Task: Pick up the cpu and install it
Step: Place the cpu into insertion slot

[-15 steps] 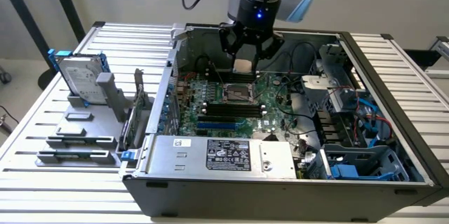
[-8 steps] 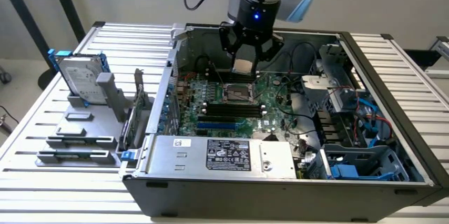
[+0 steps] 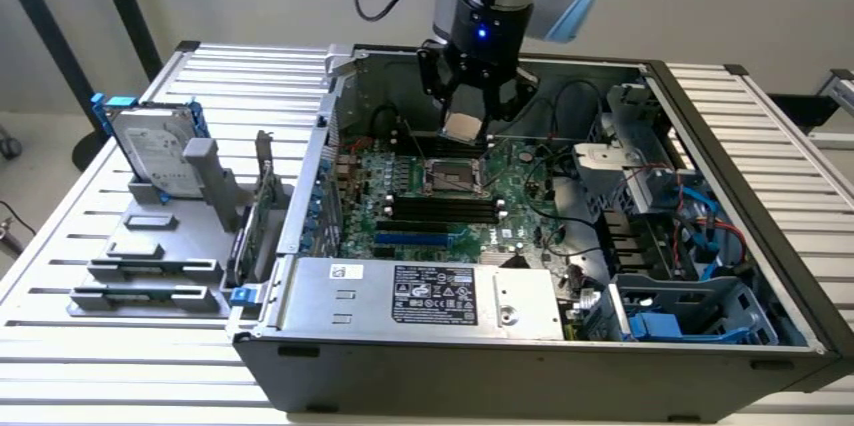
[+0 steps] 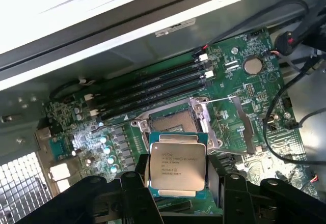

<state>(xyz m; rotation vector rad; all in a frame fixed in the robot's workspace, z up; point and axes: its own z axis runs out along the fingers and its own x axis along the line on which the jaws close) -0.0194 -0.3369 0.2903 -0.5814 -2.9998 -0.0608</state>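
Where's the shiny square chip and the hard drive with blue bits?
Silvery square cpu chip (image 4: 177,165): wrist view, middle of metal top.
Silver hard drive with blue brackets (image 3: 150,153): exterior view, flat labelled face.

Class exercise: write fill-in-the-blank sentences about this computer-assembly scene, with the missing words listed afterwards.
1. The gripper holds the cpu ____ the motherboard's socket.
2. The socket is ____: no chip sits in it.
3. The hard drive stands outside the case, on the exterior view's ____.
Missing words: above; empty; left.
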